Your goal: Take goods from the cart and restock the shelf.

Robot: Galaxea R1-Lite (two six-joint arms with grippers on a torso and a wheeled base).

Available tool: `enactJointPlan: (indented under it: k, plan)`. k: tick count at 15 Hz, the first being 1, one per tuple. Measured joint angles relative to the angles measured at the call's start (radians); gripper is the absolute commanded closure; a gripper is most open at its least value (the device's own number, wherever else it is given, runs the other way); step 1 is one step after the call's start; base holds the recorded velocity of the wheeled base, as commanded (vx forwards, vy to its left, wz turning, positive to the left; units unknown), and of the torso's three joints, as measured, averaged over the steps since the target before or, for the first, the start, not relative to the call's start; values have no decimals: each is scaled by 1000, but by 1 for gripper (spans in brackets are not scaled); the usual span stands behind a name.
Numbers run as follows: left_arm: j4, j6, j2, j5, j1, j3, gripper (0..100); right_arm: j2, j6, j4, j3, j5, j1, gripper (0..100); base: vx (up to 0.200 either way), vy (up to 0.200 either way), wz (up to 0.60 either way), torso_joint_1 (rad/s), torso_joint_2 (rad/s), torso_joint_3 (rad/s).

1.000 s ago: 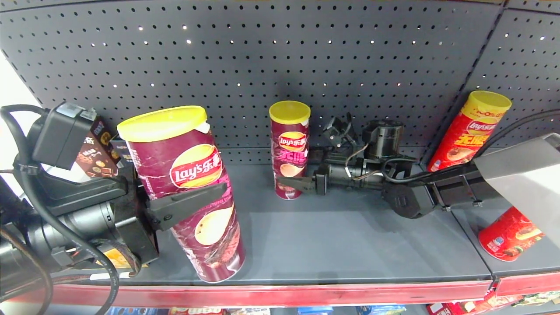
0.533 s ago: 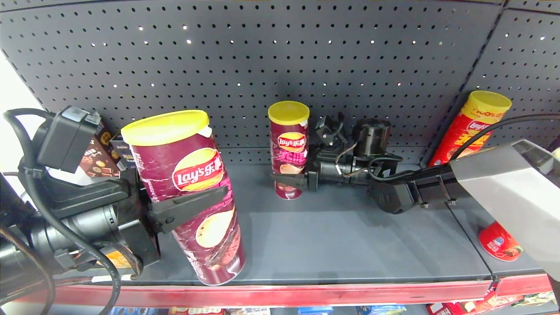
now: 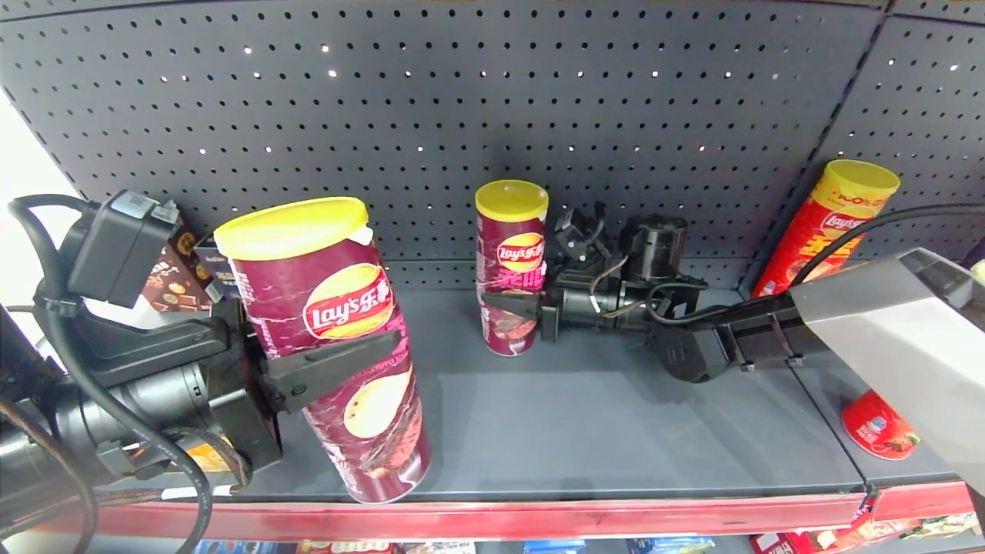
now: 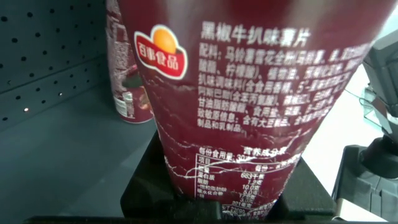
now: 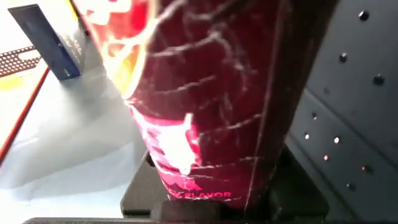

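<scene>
Near maroon can [image 3: 331,346], head view: it is occupying the lower left of the frame with its yellow lid [image 3: 288,223] closed, so the contents are not showing. Its base is sitting at the front edge of the shelf [image 3: 616,431], and the body is leaning with the top toward the frame's left. The left gripper [image 3: 362,342] is clamping it at mid-height, opened only to the can's width, with one finger [image 3: 331,365] lying across the label. The far maroon can [image 3: 509,269] is standing upright at frame centre, near the pegboard [image 3: 462,100], lidded likewise. The right gripper [image 3: 512,298] is gripping it around the middle from the frame's right. Its base is touching the shelf. A red can [image 3: 835,223] is leaning against the pegboard at upper right. The end of a second red can [image 3: 877,435] is showing at lower right.

Left wrist view: the near maroon can [image 4: 249,93] is rising through the centre, seated between the jaws of the left gripper [image 4: 224,202]. The far maroon can [image 4: 127,81] is standing at upper left.

Right wrist view: the far maroon can [image 5: 217,112] is sitting between the jaws of the right gripper [image 5: 217,199], beside the pegboard [image 5: 354,93]. A blue box [image 5: 50,40] is standing at upper left.
</scene>
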Motion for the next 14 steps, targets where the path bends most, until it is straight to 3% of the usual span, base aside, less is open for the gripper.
enactJointPlan:
  k: [5,14]
  plan:
    - [-1,0,-1,-2,0,-1,100,-140,0,-20,206,-88,32,100,0,0,0,0,0,0]
    - [-1,2,-3,-2,-1,-1,100,-356,-3,-449,759,-191,156,100,0,0,0,0,0,0]
